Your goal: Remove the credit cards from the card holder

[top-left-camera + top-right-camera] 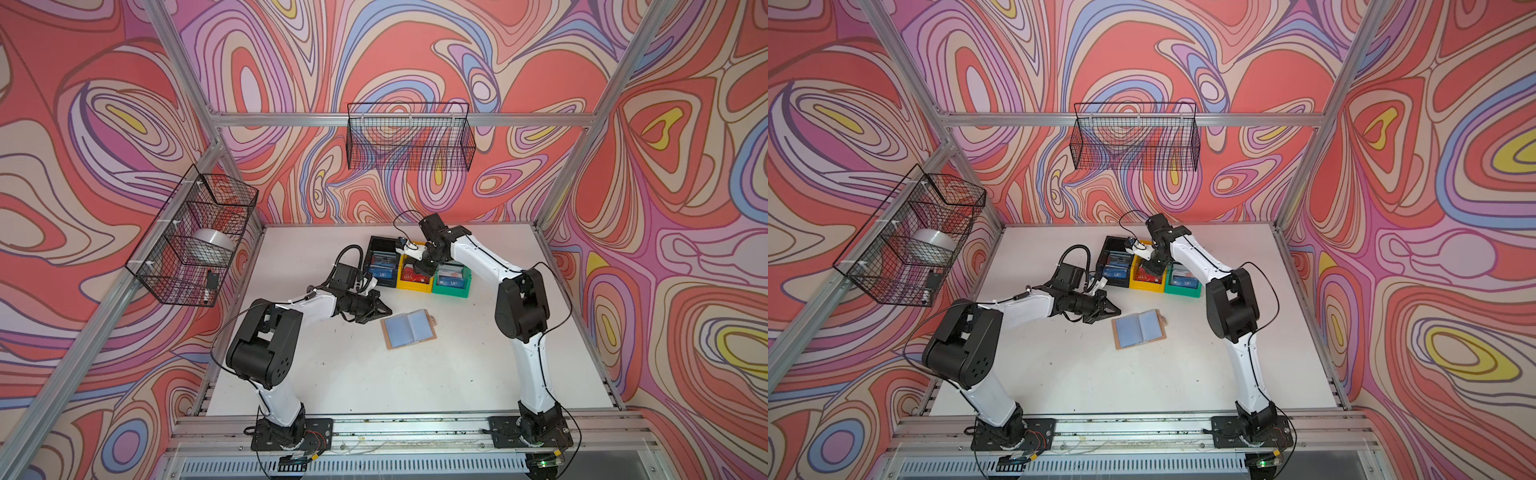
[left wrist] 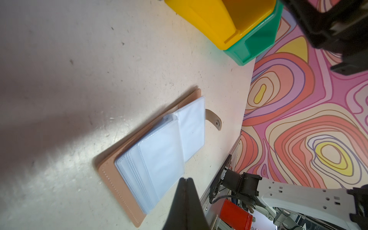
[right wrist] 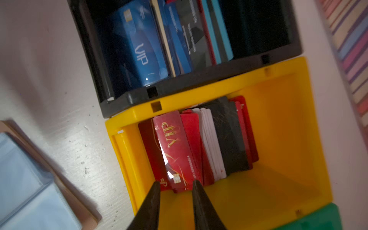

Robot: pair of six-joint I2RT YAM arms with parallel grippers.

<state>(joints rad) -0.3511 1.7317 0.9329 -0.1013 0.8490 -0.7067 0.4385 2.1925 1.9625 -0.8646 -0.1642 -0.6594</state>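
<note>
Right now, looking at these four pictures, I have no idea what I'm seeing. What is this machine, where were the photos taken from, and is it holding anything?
Two white-and-black robot arms stand on a rail at the edge of a white table. Two pictures look down from overhead, nearly identical; the others come from a camera on each arm's wrist. In the middle lies the card holder, open, its visible clear sleeves looking empty. Behind it sit a black bin, a yellow bin and a green bin, holding cards. The left arm hangs beside the holder, jaws shut on nothing. The right arm reaches into the yellow bin, jaws parted over the red credit cards; it appears to grip none.
</note>
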